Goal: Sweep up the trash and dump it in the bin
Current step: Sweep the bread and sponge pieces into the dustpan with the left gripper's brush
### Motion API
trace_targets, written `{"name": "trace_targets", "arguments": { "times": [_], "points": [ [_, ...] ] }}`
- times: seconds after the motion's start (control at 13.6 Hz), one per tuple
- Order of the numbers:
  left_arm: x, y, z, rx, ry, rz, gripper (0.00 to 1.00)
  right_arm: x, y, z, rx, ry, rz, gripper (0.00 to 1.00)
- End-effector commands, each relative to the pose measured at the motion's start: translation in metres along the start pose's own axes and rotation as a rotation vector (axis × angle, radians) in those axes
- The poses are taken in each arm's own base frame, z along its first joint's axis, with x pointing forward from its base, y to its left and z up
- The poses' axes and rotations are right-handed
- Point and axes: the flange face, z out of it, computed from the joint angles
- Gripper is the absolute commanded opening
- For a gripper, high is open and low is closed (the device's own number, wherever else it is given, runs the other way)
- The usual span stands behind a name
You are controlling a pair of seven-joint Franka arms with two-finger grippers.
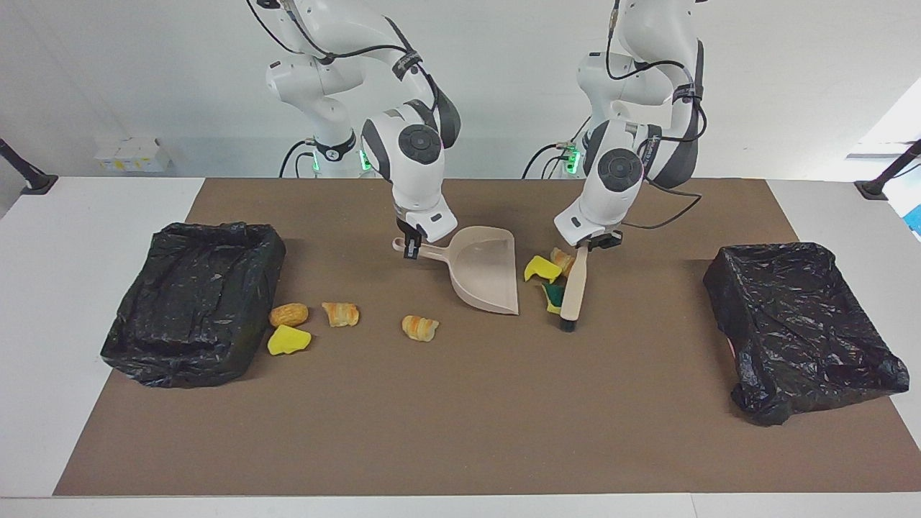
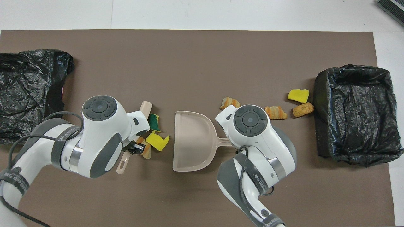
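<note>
The right gripper (image 1: 411,246) was clamped on the handle of the beige dustpan (image 1: 488,277), which lay on the brown mat (image 1: 460,403) mid-table, and the left gripper (image 1: 594,244) was clamped on the handle of the beige brush (image 1: 572,293), held slanting with its dark bristle end down on the mat. Three pieces of the trash, a bread-like lump (image 1: 560,258), a yellow sponge chunk (image 1: 541,267) and a green-faced sponge (image 1: 553,293), were bunched between the brush and the dustpan's open mouth. Farther from the robots, toward the right arm's end, another bread lump (image 1: 420,327), a second (image 1: 340,313), a rounder tan lump (image 1: 288,314) and a yellow sponge chunk (image 1: 288,339) lay near a black-lined bin (image 1: 194,302), and a second black-lined bin (image 1: 802,327) sat at the left arm's end.
</note>
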Motion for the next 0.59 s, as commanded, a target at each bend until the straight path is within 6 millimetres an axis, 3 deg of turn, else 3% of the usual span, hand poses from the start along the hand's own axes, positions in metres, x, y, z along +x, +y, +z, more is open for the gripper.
{"name": "trace_targets", "arguments": {
  "times": [0.0,0.51],
  "points": [
    [-0.02,-0.003,-0.024,-0.011,-0.009,-0.141,0.0,-0.002,-0.004,0.002,-0.017,-0.006,-0.032,0.0],
    [-0.056,-0.016,0.008,-0.008,-0.05,-0.38,0.0,-0.004,-0.005,0.004,-0.015,-0.008,-0.031,0.0]
  ]
}}
